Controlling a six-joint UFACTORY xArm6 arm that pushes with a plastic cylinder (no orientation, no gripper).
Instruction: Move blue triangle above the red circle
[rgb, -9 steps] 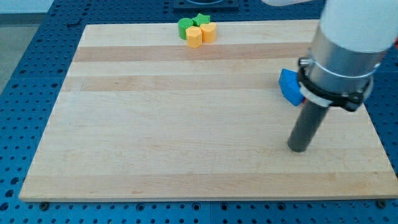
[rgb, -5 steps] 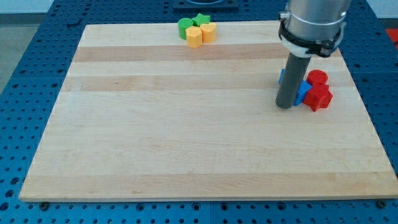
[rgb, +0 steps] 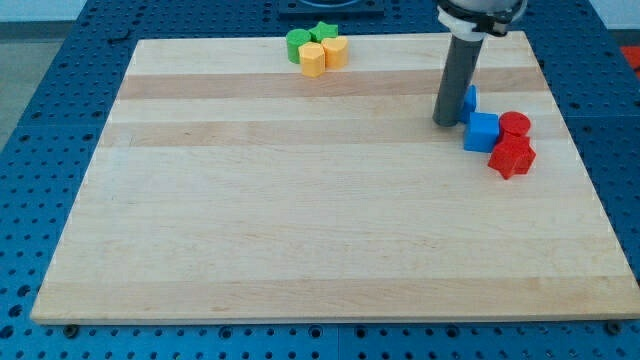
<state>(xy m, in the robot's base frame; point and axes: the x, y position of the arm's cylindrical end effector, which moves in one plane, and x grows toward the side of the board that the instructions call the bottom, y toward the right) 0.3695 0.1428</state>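
My tip rests on the board at the right, touching the left side of a blue block that the rod mostly hides; its shape cannot be made out. A blue cube lies just below and right of the tip. The red circle sits right of the blue cube, touching it. A red block with a notched outline lies just below the red circle.
At the view's top, near the board's far edge, a cluster of a green circle, a green star-like block, a yellow block and a second yellow block. The wooden board lies on a blue perforated table.
The rod has moved up and to the view's left, from lower right of the blue blocks to their left side. The red blocks and blue cube came into view as the arm withdrew.
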